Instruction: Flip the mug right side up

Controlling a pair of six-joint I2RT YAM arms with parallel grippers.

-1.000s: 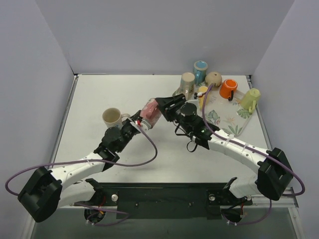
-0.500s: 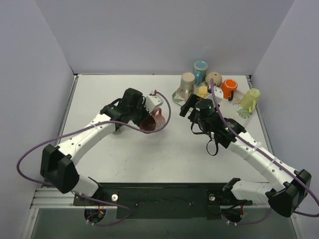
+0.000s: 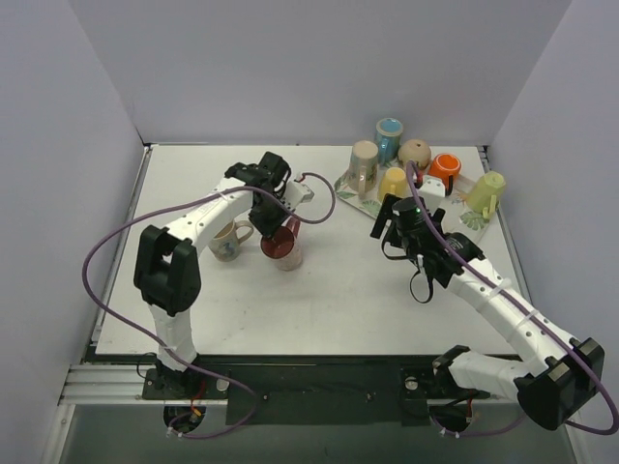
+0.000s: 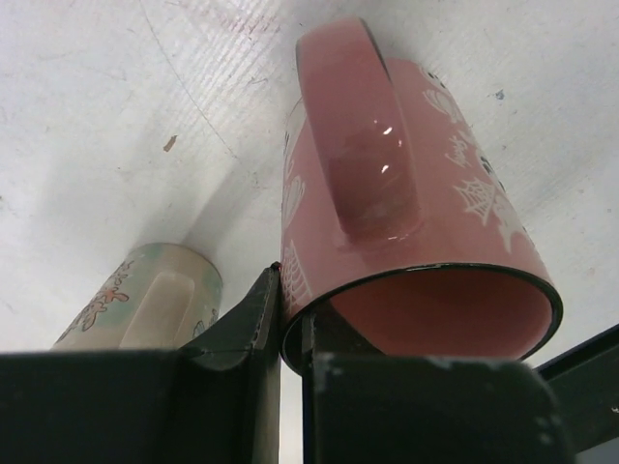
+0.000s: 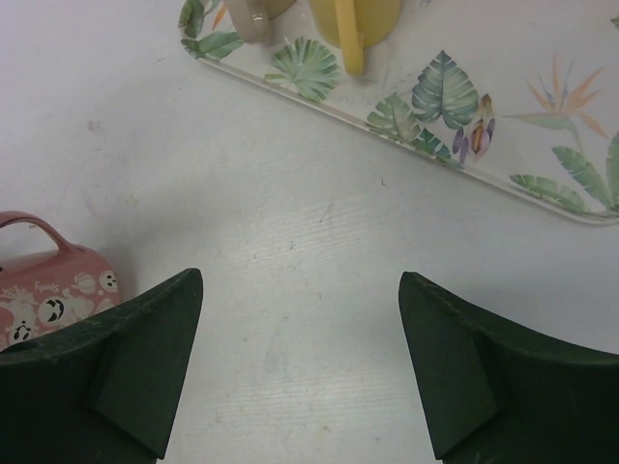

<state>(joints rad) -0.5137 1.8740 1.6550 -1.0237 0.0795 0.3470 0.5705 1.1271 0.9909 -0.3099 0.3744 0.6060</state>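
The pink mug (image 3: pixel 281 246) with white spider-web prints stands mouth up near the table's middle-left. My left gripper (image 3: pixel 278 220) comes down from above and is shut on its rim, one finger inside and one outside. In the left wrist view the mug (image 4: pixel 406 193) takes up the middle and right of the frame, handle toward the camera, with the rim pinched at the gripper (image 4: pixel 290 324). I cannot tell whether its base touches the table. My right gripper (image 3: pixel 387 220) is open and empty, well to the right of the mug. Its wrist view (image 5: pixel 300 280) shows bare table between the fingers and the mug (image 5: pixel 48 285) at the left edge.
A cream floral mug (image 3: pixel 222 242) stands just left of the pink one, also in the left wrist view (image 4: pixel 145 300). A leaf-print tray (image 3: pixel 346 186) at back right holds several mugs, among them yellow (image 3: pixel 392 182), orange (image 3: pixel 443 169) and green (image 3: pixel 486 191). The tray edge (image 5: pixel 464 126) lies ahead of my right gripper.
My left gripper took the pink mug from the right one, carried it left beside the cream mug and turned its mouth up. My right arm drew back to the right, open.
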